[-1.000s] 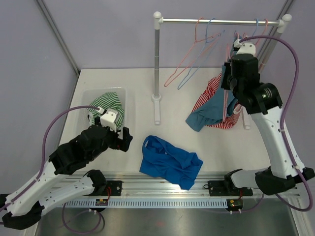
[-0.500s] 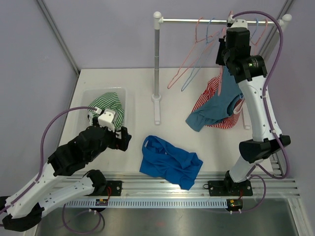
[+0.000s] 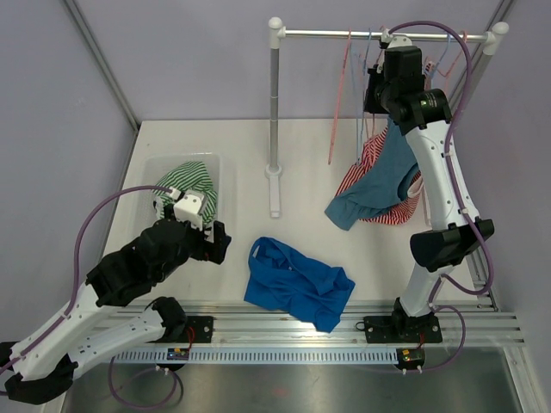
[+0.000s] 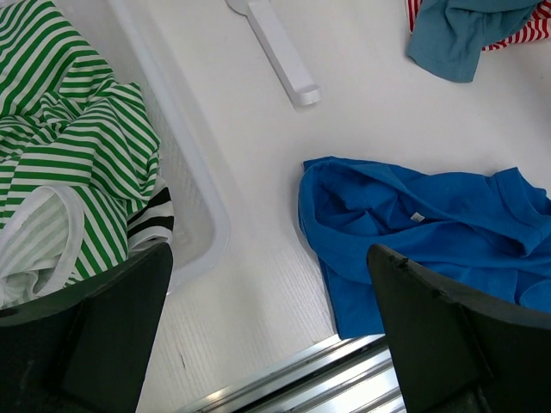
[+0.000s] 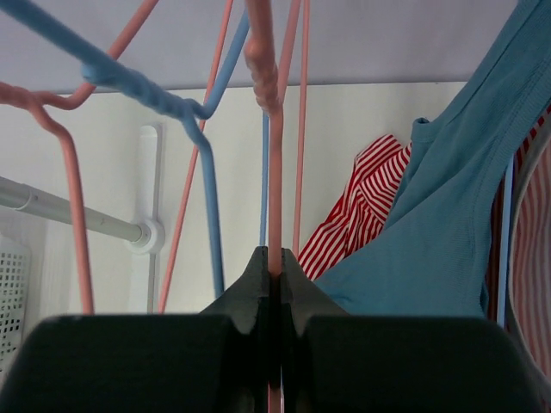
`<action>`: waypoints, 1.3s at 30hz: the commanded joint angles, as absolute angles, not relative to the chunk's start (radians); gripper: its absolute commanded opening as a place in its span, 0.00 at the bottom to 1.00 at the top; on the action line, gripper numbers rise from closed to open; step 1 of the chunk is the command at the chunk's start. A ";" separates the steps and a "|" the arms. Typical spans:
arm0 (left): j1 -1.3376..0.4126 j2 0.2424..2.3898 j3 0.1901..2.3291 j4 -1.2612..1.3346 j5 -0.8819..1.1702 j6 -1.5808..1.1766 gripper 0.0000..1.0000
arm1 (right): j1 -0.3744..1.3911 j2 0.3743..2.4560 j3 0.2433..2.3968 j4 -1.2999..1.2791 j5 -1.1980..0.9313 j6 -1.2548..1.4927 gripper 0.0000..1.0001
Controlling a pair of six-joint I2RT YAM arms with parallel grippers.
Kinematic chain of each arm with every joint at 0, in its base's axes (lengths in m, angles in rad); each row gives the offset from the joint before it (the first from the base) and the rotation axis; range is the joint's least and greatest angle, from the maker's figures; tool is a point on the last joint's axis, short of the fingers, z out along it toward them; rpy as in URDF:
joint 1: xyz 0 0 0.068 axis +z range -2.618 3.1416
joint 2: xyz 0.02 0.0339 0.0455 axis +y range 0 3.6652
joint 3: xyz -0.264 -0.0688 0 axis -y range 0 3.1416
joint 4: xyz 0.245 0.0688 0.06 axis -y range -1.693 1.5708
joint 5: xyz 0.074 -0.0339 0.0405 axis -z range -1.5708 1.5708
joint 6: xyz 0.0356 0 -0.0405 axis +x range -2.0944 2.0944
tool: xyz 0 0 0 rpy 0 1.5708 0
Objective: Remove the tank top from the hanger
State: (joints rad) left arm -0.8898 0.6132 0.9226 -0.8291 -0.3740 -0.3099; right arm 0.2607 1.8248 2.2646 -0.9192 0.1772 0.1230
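Observation:
My right gripper is up by the rack's rail, shut on the thin wire of a pink hanger; in the right wrist view its jaws pinch that wire. A teal tank top hangs down just below the gripper, its lower end resting on the table; it also shows at the right of the wrist view. A red-striped tank top lies under it. My left gripper hovers open and empty over the table, between the bin and a bright blue tank top.
Other pink and blue hangers dangle from the rail left of my right gripper. The rack post stands mid-table. A clear bin at the left holds a green-striped top. A metal rail runs along the near edge.
My right arm has shifted left to the rail, still shut on the pink hanger. The spare hangers have swung to hang nearly straight down. The left arm has not moved.

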 commanded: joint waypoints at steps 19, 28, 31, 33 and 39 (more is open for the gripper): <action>-0.896 0.845 1.015 -0.706 -0.353 -0.477 0.99 | 0.258 1.401 2.109 -0.931 0.250 0.107 0.99; -1.164 1.248 1.075 -0.519 -0.344 -0.463 0.99 | 0.256 0.932 1.683 -0.870 -0.035 0.242 0.99; -1.222 1.384 1.075 -0.428 -0.240 -0.425 0.99 | 0.256 0.841 1.580 -0.906 -0.129 0.247 1.00; -1.239 1.454 1.089 -0.403 -0.212 -0.426 0.99 | 0.256 0.812 1.533 -0.952 -0.132 0.232 1.00; -1.270 1.684 1.140 -0.376 -0.204 -0.468 0.99 | 0.256 0.724 1.441 -0.991 -0.135 0.203 0.99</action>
State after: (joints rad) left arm -1.2640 1.6295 1.0859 -0.4538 -0.2302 -0.4465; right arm 0.2596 0.7448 1.4620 -0.9779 -0.0834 0.2169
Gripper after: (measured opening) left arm 0.988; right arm 0.993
